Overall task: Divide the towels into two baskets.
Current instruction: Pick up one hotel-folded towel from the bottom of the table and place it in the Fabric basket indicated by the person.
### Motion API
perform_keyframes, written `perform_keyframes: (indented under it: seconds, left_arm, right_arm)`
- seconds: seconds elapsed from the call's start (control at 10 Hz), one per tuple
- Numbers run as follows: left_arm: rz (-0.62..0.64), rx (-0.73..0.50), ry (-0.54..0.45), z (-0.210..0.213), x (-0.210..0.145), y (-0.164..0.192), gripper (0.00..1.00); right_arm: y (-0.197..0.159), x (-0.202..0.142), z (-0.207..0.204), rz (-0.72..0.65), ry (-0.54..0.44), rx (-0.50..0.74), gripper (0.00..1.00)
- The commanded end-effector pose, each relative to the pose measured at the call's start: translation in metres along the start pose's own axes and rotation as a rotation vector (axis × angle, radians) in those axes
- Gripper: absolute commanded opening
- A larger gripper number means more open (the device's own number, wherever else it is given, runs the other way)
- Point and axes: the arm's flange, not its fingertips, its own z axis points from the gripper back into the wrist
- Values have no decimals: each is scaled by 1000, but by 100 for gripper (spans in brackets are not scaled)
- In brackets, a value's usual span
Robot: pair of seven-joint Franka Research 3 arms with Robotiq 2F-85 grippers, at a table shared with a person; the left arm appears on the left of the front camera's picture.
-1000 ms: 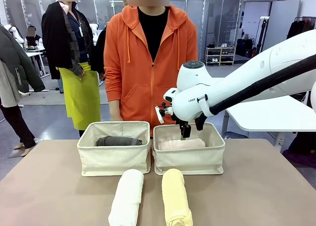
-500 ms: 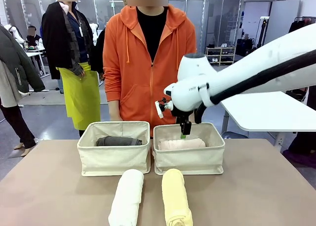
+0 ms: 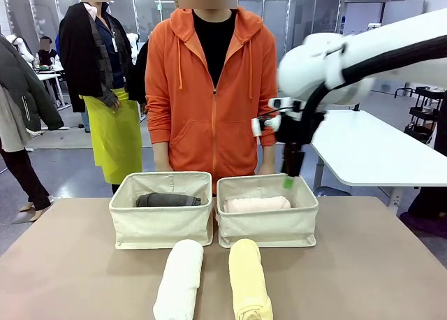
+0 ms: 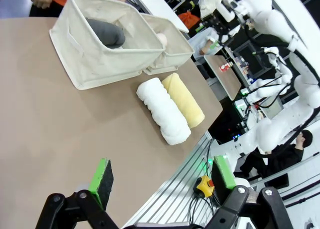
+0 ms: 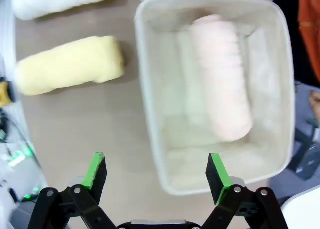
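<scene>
**Q:** Front view: what are you worrying about?
**Op:** The white towel (image 3: 179, 278) and yellow towel (image 3: 248, 281) are lying side by side on the table (image 3: 363, 264), just in front of the baskets. I cannot tell whether they are touching. I am judging that a grab at one could be dragging the other along. The grey towel (image 3: 167, 200) is lying in the left basket (image 3: 160, 230) and the pink towel (image 3: 256, 204) in the right basket (image 3: 269, 230). My right gripper (image 3: 289, 182) is hanging above that basket's far right corner, carrying nothing.

**Q:** Left wrist view?
**Op:** My left gripper (image 4: 162, 174) is hovering over bare table near the front edge, well apart from the rolls. Its pads are standing wide apart and touching nothing. The rolls are looking thick and soft, so I am expecting an end pinch to be unrolling them.

**Q:** Right wrist view?
**Op:** I am looking down at the right basket's side wall between my spread, empty fingers. By descending here I am risking snagging the canvas rim
</scene>
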Motion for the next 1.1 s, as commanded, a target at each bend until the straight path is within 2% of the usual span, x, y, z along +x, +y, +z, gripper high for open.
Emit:
perform_keyframes:
  seconds: [0.0, 0.2, 0.3, 0.5, 0.7, 1.0]
  left_arm:
    - [-11, -14, -15, 2, 0, -2, 100]
    - [-11, -14, -15, 2, 0, -2, 100]
    - [-11, -14, -15, 2, 0, -2, 100]
    - [-11, -14, -15, 2, 0, -2, 100]
    - [-11, -14, -15, 2, 0, -2, 100]
    - [-11, -14, -15, 2, 0, -2, 100]
  right_arm:
    - [31, -68, 5, -130, -164, 92, 100]
    - [40, -141, 16, -229, -350, 235, 100]
    - [45, -175, 19, -290, -377, 291, 100]
    - [51, -240, 24, -409, -529, 403, 100]
    - [55, -320, 22, -578, -693, 448, 100]
    - [86, -434, -2, -973, -891, 455, 100]
